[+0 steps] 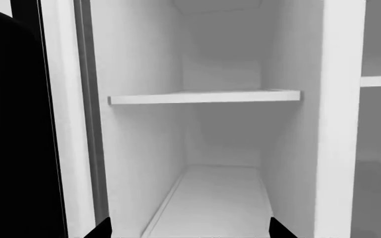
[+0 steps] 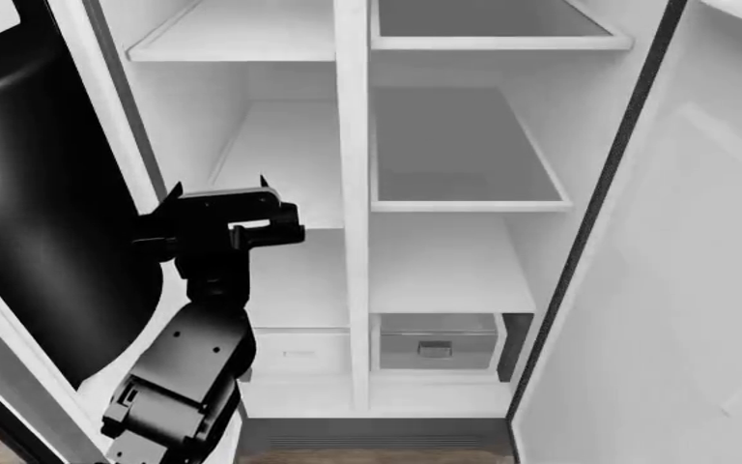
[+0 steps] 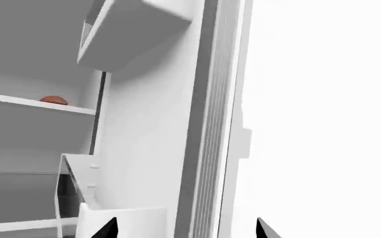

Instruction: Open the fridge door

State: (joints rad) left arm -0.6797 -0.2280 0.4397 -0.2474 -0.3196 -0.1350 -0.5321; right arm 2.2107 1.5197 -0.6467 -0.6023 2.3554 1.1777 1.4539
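Note:
The fridge (image 2: 353,193) stands with both doors swung wide, showing its white shelved inside. Its left door (image 2: 36,213) shows a glossy dark outside; the right door (image 2: 680,290) shows its white inner face. The bar handles are out of view. My left gripper (image 2: 220,186) is open just in front of the left compartment, beside the left door's edge, holding nothing. In the left wrist view the left gripper (image 1: 190,232) faces a white shelf (image 1: 204,96). My right gripper (image 3: 185,230) is open, its fingertips either side of the right door's edge (image 3: 207,148); it is not in the head view.
Two drawers (image 2: 436,340) sit at the fridge's bottom. A door bin (image 3: 134,29) juts from the right door's inner face, and a small red-brown item (image 3: 53,100) lies on a shelf behind. A strip of wooden floor (image 2: 345,456) shows below the fridge.

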